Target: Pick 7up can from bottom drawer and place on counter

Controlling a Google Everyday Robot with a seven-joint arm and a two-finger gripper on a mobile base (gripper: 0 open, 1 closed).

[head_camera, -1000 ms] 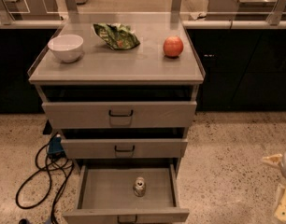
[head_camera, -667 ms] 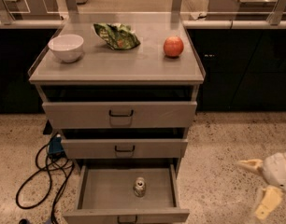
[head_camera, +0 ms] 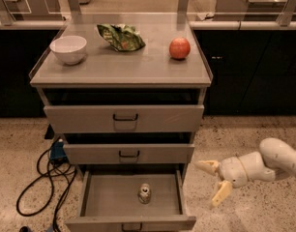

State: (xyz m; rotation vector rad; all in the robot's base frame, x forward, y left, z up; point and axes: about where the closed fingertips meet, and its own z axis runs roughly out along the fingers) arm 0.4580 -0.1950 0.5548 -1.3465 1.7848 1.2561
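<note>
The 7up can (head_camera: 144, 193) stands upright near the middle of the open bottom drawer (head_camera: 104, 202), its shiny top facing up. The counter (head_camera: 124, 66) is the flat grey top of the cabinet above. My gripper (head_camera: 214, 181) comes in from the right at drawer height, to the right of the drawer and outside it. Its two pale fingers (head_camera: 221, 193) are spread apart and hold nothing.
On the counter sit a white bowl (head_camera: 68, 49), a green foil snack bag (head_camera: 121, 36) and a red-orange apple (head_camera: 179, 48). The top drawer (head_camera: 124, 118) and middle drawer (head_camera: 128, 153) are pushed in. Black cables (head_camera: 44, 178) lie on the floor at the left.
My gripper has moved left from the frame's right edge toward the open bottom drawer, with more of the arm now in view. The can and drawers have not moved.
</note>
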